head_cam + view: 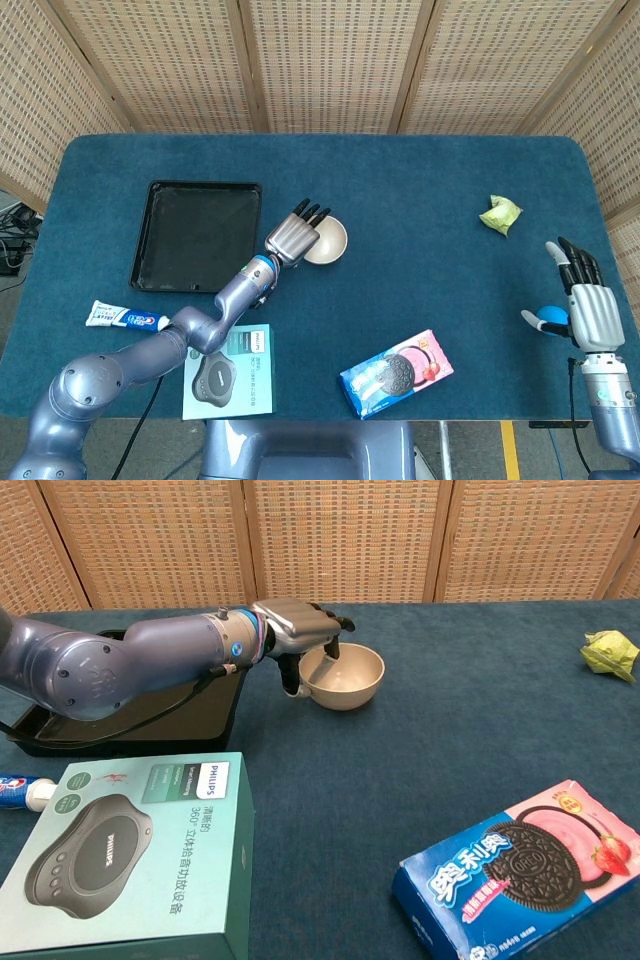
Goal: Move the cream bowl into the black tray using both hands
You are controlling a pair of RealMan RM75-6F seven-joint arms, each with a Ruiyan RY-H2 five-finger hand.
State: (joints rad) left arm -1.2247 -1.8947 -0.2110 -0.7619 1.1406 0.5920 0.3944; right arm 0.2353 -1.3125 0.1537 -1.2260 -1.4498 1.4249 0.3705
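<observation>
The cream bowl point(330, 243) point(350, 680) stands on the blue table just right of the black tray point(195, 235) point(215, 715). My left hand point(293, 237) point(300, 630) grips the bowl's left rim, with fingers hooked inside and the thumb against the outer wall. The bowl looks slightly tipped in the chest view. My right hand point(587, 300) is far off at the table's right edge, held level with fingers apart and nothing in it; only the head view shows it. The tray has nothing in it.
A toothpaste tube point(125, 318) and a teal Philips box point(228, 371) point(130, 850) lie near the front left. An Oreo pack point(396, 373) point(520, 870) is at front centre. A crumpled green thing point(500, 214) sits at the right. A blue object point(549, 318) lies beside my right hand.
</observation>
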